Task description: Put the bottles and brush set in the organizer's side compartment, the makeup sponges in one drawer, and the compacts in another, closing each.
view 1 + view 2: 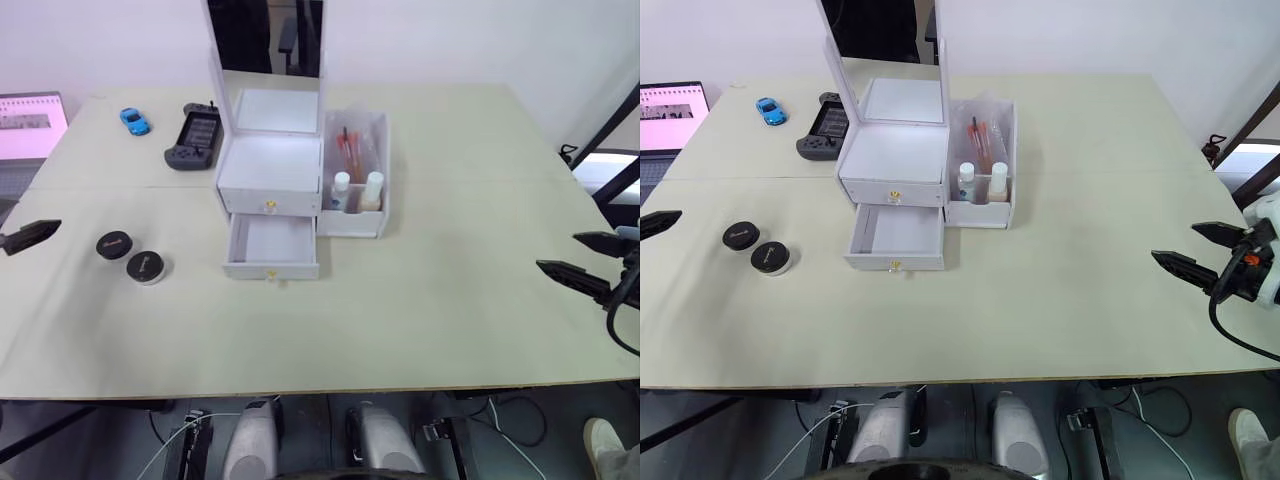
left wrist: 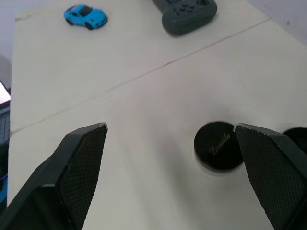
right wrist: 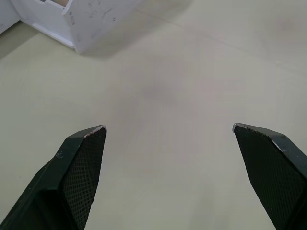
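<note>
Both grippers hover empty over the pale bench (image 1: 440,300), fingers spread wide: the right gripper (image 1: 1189,249) at the right edge, the left gripper (image 2: 170,139) beside two black compacts (image 1: 131,256). Farther back, the white organizer (image 1: 270,180) has its lower drawer (image 1: 270,248) open, upper shut. Its side compartment (image 1: 354,212) holds two white-capped bottles (image 1: 357,191) and the brush set (image 1: 352,148).

We see bare desk (image 1: 450,290) between the right hand (image 1: 585,262) and the organizer (image 1: 290,180). Its lower drawer (image 1: 270,245) stands pulled out, top unobstructed. 2 compacts (image 1: 132,255) lie near the left hand (image 2: 168,143); mirror lid (image 1: 265,60) rises behind.
</note>
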`<move>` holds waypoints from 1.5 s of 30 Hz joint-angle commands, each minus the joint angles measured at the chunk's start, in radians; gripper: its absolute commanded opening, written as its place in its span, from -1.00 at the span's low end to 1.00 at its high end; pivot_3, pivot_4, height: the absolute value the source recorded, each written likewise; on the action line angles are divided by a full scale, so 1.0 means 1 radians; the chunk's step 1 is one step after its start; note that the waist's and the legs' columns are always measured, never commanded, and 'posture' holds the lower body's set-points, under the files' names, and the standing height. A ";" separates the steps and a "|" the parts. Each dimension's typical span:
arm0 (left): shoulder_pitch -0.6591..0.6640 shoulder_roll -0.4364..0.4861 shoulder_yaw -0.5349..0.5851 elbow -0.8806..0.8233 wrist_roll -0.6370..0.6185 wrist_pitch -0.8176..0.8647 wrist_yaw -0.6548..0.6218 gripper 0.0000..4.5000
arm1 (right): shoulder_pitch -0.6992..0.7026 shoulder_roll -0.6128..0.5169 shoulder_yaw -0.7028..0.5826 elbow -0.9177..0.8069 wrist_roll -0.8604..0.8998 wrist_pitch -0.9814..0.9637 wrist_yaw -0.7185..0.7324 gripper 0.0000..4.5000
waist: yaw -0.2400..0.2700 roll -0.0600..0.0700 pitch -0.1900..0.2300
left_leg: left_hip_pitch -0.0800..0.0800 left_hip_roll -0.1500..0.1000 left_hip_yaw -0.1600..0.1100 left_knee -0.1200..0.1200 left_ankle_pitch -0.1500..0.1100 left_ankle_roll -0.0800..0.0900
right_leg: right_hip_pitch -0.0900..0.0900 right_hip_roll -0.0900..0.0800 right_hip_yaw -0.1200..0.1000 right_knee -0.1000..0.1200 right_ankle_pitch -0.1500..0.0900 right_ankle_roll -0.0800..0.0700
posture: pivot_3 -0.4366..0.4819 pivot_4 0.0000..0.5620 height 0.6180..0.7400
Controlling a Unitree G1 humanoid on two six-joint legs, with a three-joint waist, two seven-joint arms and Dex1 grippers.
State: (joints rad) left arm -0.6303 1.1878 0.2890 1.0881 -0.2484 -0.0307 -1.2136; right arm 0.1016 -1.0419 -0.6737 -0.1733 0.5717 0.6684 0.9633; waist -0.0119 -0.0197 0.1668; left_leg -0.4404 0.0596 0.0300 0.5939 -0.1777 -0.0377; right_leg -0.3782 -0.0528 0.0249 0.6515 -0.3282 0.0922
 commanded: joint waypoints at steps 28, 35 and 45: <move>0.748 -0.353 0.318 -1.112 -0.258 0.549 0.414 0.98 | -1.083 0.297 0.815 -0.105 0.075 0.248 -0.043 1.00 | -0.023 -0.002 -0.001 | -0.001 0.008 0.005 0.003 0.001 -0.001 | -0.011 0.003 0.007 0.014 0.002 -0.003 | -0.05 -0.47 1.00; 0.752 -0.441 0.291 -1.159 -0.235 0.513 0.481 0.98 | -1.099 0.306 0.819 -0.115 0.048 0.248 -0.039 1.00 | -0.024 -0.003 -0.002 | -0.001 0.008 0.004 0.002 0.001 -0.001 | -0.011 0.004 0.006 0.015 0.002 -0.003 | -0.05 -0.47 1.00; 0.655 -0.497 0.168 -1.047 -0.155 0.440 0.529 0.98 | -1.077 0.295 0.781 -0.137 0.036 0.280 -0.072 1.00 | -0.023 -0.003 -0.002 | -0.001 0.007 0.004 0.002 0.001 -0.001 | -0.011 0.005 0.006 0.015 0.002 -0.003 | -0.05 -0.47 1.00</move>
State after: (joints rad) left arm 0.0381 0.6918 0.4698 0.0121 -0.4236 0.4468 -0.6841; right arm -0.9673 -0.7352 0.1489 -0.2759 0.6042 0.9436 0.9027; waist -0.0344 -0.0229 0.1648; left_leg -0.4416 0.0669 0.0343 0.5964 -0.1771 -0.0385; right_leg -0.3891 -0.0474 0.0313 0.6664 -0.3258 0.0894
